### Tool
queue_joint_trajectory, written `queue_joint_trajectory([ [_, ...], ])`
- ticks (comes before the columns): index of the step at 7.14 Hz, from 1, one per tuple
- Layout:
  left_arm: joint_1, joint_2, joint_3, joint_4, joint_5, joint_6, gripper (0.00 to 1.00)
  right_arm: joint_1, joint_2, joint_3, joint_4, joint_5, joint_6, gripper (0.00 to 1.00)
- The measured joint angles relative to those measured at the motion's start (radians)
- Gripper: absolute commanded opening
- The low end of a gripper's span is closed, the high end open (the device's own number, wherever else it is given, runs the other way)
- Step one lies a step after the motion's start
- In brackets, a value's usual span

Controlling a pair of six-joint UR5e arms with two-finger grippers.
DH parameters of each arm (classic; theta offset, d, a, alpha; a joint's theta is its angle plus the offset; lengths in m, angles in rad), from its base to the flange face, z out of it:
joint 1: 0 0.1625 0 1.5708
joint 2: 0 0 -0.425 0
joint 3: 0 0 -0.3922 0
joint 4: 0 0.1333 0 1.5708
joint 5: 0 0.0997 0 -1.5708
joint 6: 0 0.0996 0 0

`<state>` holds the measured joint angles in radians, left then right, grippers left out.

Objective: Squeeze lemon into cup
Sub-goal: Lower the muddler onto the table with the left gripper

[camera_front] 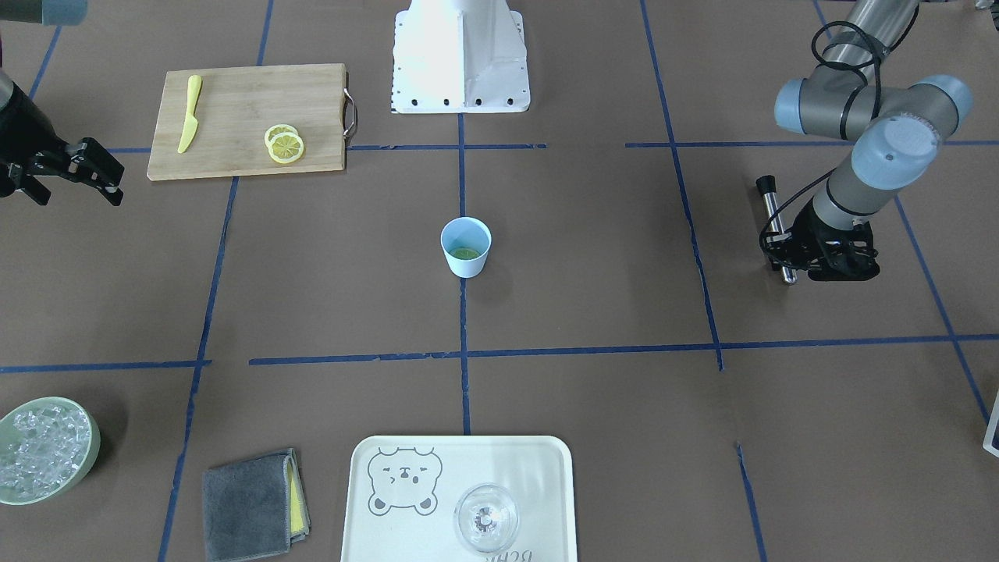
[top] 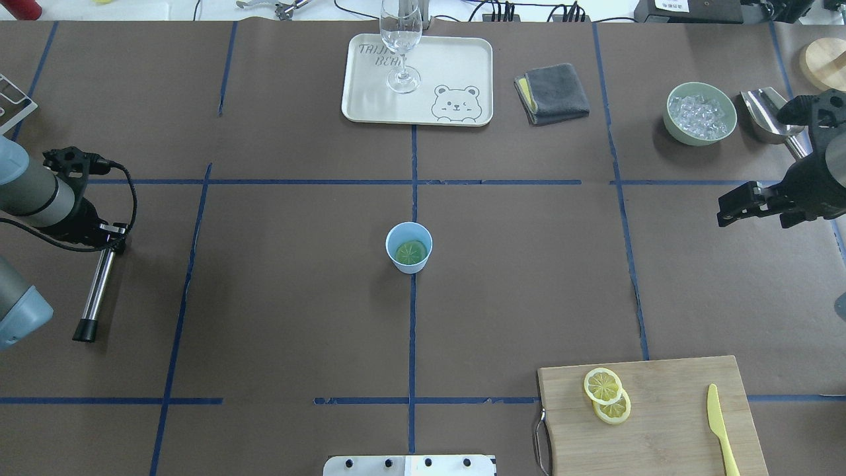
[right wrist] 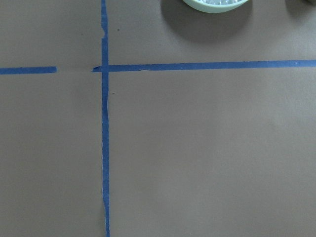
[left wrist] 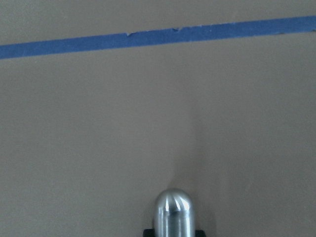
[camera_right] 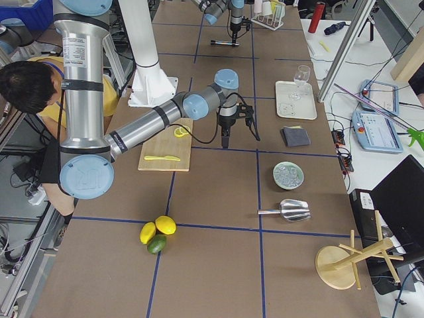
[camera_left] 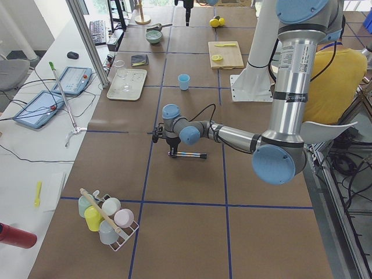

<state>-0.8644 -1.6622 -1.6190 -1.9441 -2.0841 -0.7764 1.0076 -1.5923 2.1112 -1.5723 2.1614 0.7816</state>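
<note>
left gripper [top: 112,239] clamps steel rod [top: 98,291] | right gripper [top: 727,208] released | knife [top: 720,430], lemon slices [top: 607,395] on board [top: 667,423]

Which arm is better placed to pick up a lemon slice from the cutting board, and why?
The right. The cutting board with the lemon slices lies on the robot's right side, and the right claw is open and empty. The left claw is shut on a metal rod.

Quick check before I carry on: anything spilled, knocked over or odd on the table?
Nothing spilled or tipped. One oddity: the slice lying in the cup looks green, unlike the two yellow lemon slices on the cutting board. The left gripper is shut on a steel rod.
</note>
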Motion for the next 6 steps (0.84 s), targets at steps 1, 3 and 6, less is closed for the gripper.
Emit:
queue_joint_trajectory([
  [1,0.000,-0.001,0.000,0.000,0.000,0.001,0.99,-0.001,0.000,0.000,0.000,0.000,0.000,1.00],
  [3,-0.001,-0.001,-0.009,0.001,-0.001,0.002,0.99,-0.001,0.001,0.001,0.000,0.000,0.002,1.00],
  [6,-0.027,0.046,-0.116,-0.002,-0.003,0.071,1.00,0.011,0.002,0.002,0.000,0.006,-0.010,1.00],
])
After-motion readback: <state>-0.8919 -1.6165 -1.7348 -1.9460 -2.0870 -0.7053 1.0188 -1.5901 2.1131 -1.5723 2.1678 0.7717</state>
